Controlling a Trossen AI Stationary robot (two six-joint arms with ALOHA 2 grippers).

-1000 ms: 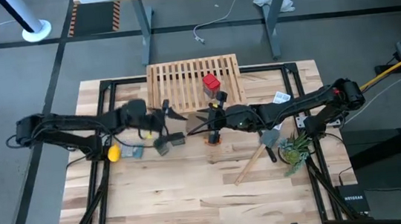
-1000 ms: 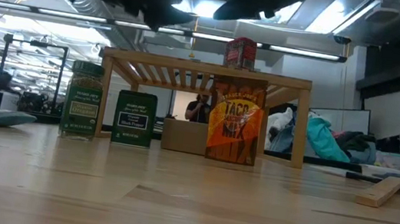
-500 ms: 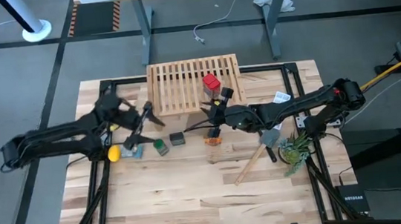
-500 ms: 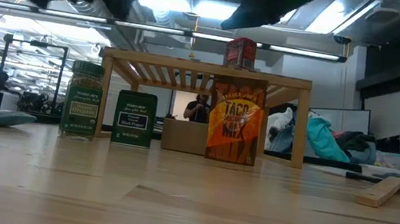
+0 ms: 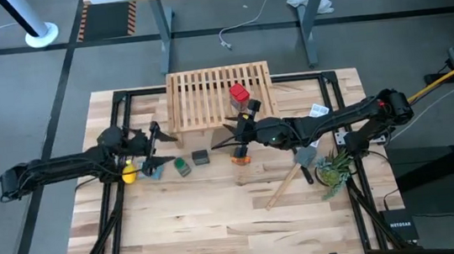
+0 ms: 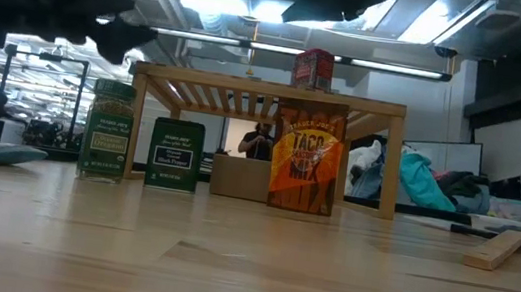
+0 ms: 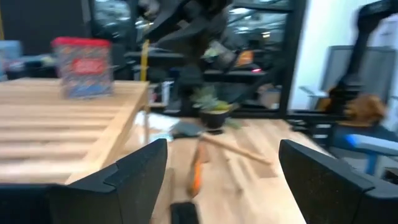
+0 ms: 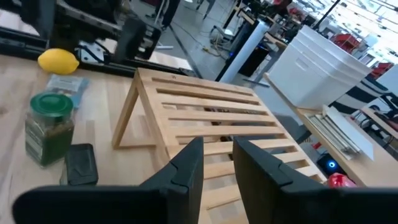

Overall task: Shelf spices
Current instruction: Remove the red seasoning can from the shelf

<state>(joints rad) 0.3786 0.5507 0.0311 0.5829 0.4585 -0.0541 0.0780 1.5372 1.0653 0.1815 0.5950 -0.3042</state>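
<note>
Red jar [image 5: 239, 94] stood on the slatted top of the shelf [image 5: 198, 96]; green jar [image 5: 182, 165], dark jar [image 5: 201, 157] and orange packet [image 5: 241, 153] stood on the table [image 5: 220, 221] in front of it. Left gripper [image 5: 156, 148] hovered beside the green jar, fingers spread wide and empty. Right gripper [image 5: 235, 135] hung above the orange packet, fingers nearly together, holding nothing.

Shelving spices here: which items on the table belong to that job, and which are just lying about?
Job items:
- shelf
- red jar, on the shelf
- green jar
- dark box jar
- orange taco mix packet

Lying about:
- lemon
- small plant
- wooden stick
</note>
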